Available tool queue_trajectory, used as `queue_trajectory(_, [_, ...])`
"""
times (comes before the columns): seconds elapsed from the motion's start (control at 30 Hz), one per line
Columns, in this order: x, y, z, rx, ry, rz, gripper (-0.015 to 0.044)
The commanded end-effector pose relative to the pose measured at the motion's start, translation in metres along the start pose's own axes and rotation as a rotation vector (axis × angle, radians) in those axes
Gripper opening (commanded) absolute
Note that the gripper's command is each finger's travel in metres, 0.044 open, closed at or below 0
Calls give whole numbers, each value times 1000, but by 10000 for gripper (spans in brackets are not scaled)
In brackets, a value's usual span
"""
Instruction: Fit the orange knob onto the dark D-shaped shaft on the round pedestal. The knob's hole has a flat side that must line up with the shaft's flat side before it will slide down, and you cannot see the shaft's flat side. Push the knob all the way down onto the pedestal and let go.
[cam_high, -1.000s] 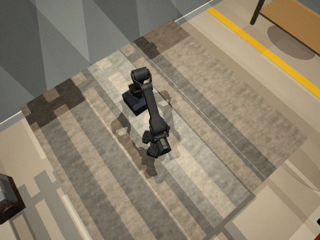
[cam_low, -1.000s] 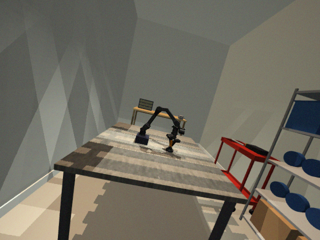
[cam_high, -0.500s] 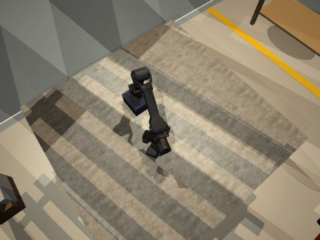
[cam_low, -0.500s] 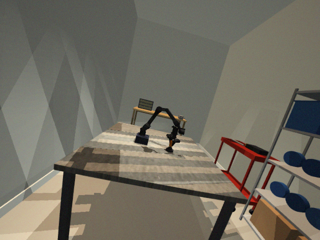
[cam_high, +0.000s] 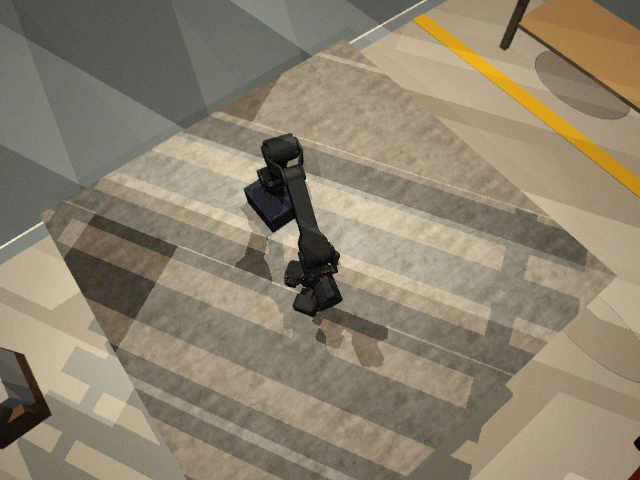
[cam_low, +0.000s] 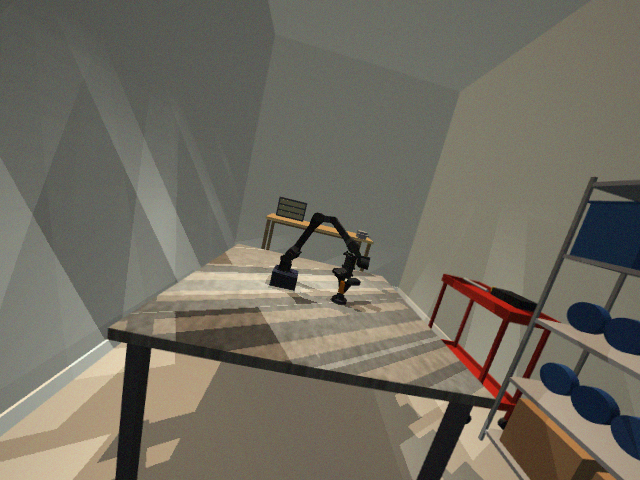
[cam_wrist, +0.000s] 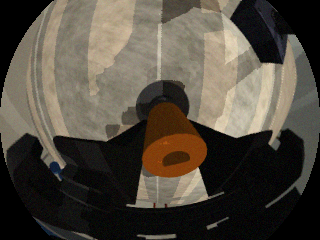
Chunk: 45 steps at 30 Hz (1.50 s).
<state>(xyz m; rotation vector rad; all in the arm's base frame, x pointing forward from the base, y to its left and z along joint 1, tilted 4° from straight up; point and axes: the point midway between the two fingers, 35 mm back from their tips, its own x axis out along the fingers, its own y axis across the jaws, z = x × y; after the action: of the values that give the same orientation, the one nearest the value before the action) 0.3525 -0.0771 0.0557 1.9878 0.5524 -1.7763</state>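
The orange knob (cam_low: 341, 287) (cam_wrist: 175, 150) is held between the fingers of my gripper (cam_low: 345, 280) (cam_wrist: 166, 123), which is shut on it. Its upper end, with the D-shaped hole, faces the wrist camera. The round dark pedestal (cam_low: 339, 300) (cam_wrist: 144, 102) stands on the table, and the knob's lower end is over its middle in the wrist view. The shaft is mostly or wholly hidden by the knob. I cannot tell whether the knob is on the shaft or how large any gap to the pedestal is. In the top view the arm hides knob and pedestal.
The arm's dark blue base block (cam_high: 269, 209) (cam_low: 283, 277) (cam_wrist: 260, 32) stands on the striped table (cam_high: 258, 372) (cam_low: 227, 330), to one side of the pedestal. A red cart (cam_low: 475, 297) and a shelf rack (cam_low: 542, 289) stand beyond the table's edge. Shadows cross the table top.
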Motion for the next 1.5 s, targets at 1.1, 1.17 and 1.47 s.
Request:
queue_trajectory(1.1, [13, 0, 0, -6, 2, -4, 0])
queue_trajectory(1.17, [13, 0, 0, -6, 2, -4, 0])
queue_trajectory(1.47, [13, 0, 0, -6, 2, -4, 131])
